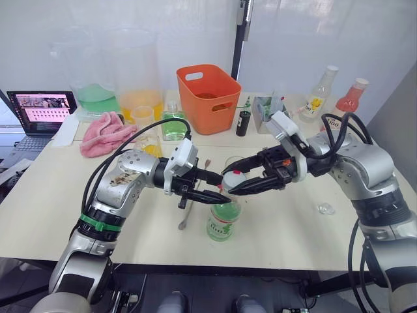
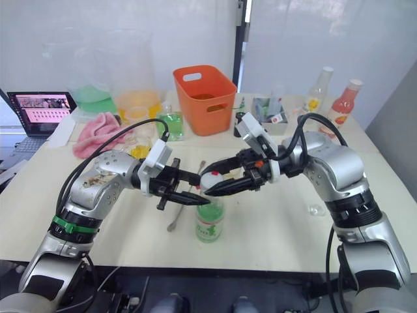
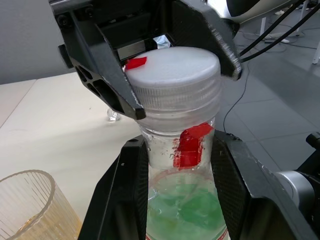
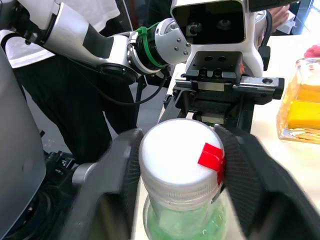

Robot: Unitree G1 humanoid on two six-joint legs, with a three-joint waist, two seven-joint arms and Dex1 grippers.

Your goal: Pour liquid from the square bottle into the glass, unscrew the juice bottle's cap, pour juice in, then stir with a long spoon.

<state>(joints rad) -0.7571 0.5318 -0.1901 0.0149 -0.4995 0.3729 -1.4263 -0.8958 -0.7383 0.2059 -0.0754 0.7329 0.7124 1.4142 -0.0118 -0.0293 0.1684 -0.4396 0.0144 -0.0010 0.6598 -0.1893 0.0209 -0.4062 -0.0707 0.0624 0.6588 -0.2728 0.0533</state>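
Right claw (image 1: 236, 185) is clamping its fingers on the juice bottle's cap (image 4: 176, 150); left claw (image 1: 215, 189) is pinching the juice bottle (image 1: 223, 218) at the neck, centre frame on the worktop (image 1: 287, 228). Unscrewing step in hand; next comes twisting the cap off while the bottle is braced.

An orange plastic basket (image 1: 208, 98) is set at the back of the pale table (image 1: 52, 202). A crumpled pink cloth (image 1: 104, 132) is laid beside an open laptop (image 1: 40, 114). Two large clear jugs (image 1: 137, 72) are placed behind.
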